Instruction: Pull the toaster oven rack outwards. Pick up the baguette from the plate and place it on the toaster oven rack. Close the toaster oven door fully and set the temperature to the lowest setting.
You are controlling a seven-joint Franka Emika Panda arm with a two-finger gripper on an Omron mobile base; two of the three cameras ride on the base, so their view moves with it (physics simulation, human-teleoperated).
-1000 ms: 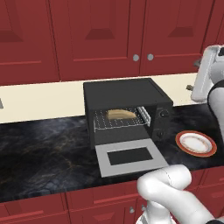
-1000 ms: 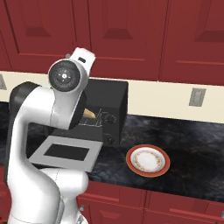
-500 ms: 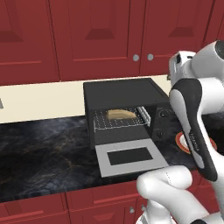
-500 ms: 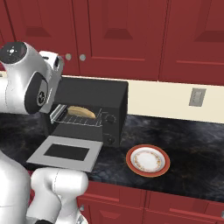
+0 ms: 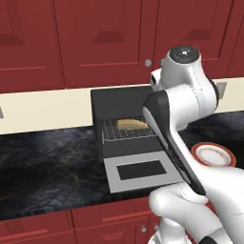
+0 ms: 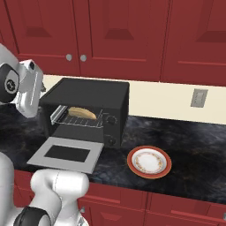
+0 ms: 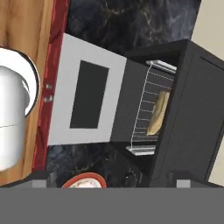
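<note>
Nearest, at lower left of the right base view, the toaster oven door [image 6: 66,153] lies folded flat over the surface [image 6: 194,163]. It appears rigid and hinged, and is best lifted at the outer front edge, where a handle cannot be made out. Lower right, the plate [image 6: 149,161] is bare. Beyond the door, the baguette [image 6: 82,113] rests on the toaster oven rack [image 6: 84,120] inside the toaster oven [image 6: 90,93]; judged light and firm. Count: one door, one plate, one baguette, one rack, two knobs [image 6: 111,119]. End effector state is open and empty.
</note>
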